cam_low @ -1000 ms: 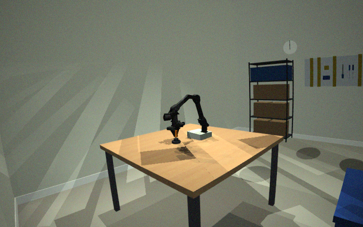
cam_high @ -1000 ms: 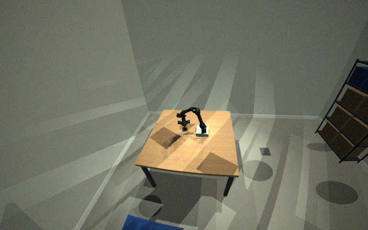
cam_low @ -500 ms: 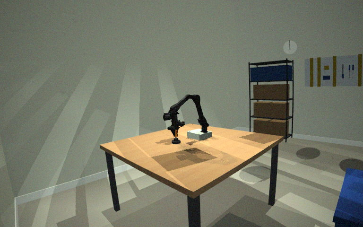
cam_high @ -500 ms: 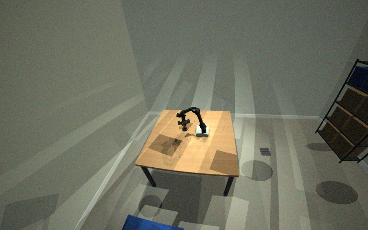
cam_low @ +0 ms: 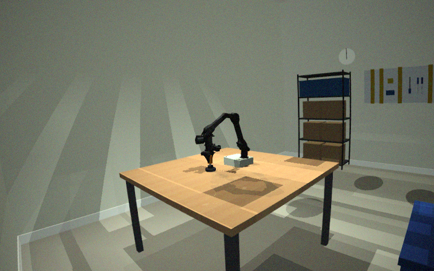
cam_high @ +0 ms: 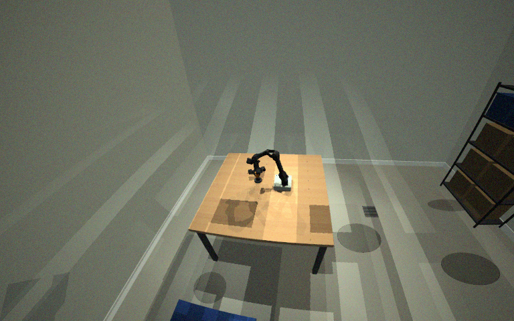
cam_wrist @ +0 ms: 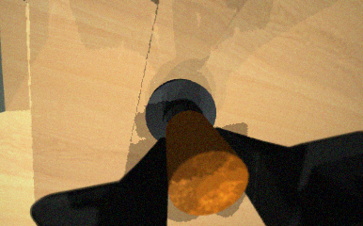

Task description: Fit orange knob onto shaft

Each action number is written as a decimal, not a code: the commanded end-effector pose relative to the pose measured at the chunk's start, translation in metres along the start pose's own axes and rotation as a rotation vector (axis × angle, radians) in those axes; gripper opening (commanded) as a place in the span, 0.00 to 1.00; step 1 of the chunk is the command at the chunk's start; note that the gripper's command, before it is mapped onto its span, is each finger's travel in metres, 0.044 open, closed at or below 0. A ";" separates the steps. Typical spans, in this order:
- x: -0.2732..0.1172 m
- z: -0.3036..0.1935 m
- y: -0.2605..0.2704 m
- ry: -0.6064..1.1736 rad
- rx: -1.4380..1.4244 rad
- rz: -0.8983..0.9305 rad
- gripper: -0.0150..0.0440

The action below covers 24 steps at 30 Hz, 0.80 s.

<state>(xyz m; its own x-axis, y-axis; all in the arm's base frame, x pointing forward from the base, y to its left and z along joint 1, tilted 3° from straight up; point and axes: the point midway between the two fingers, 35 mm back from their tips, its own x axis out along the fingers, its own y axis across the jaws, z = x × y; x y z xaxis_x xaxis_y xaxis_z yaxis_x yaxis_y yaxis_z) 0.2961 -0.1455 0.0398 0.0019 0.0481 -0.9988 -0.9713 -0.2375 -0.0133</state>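
The orange knob point(cam_high: 258, 175) point(cam_low: 210, 158) point(cam_wrist: 202, 146) is upright between the fingers of my gripper point(cam_high: 257, 173) point(cam_low: 209, 161) point(cam_wrist: 191, 137), which is shut on it. The dark round pedestal point(cam_high: 258, 180) point(cam_low: 210, 169) point(cam_wrist: 156, 115) stands on the table below the knob. In the exterior view the knob's lower end is just above the pedestal, with a small pale gap between them. In the wrist view the knob overlaps the pedestal's near part. The silver shaft cannot be made out clearly; the knob's hole and both flat sides are hidden.
The arm's pale base block point(cam_high: 282, 182) point(cam_low: 238, 160) is on the wooden table point(cam_high: 284, 223) point(cam_low: 165, 181), close beside the pedestal. A shelf point(cam_high: 494, 158) point(cam_low: 323, 118) with boxes stands beyond the table. Patchy shadows cross the tabletop.
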 end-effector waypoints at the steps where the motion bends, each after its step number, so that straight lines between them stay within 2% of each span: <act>1: 0.000 -0.001 0.000 0.006 -0.007 0.000 0.25; 10: -0.005 -0.001 -0.001 0.006 -0.016 0.000 0.25; 16: -0.004 -0.001 -0.001 0.006 -0.206 0.000 0.25; 24: -0.001 -0.001 0.000 0.006 -0.217 0.000 0.25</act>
<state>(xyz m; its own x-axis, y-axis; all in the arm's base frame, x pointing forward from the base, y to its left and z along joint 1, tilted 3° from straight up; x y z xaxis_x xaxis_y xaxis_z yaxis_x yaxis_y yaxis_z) 0.2964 -0.1453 0.0413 0.0023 0.0478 -0.9989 -0.9044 -0.4261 -0.0225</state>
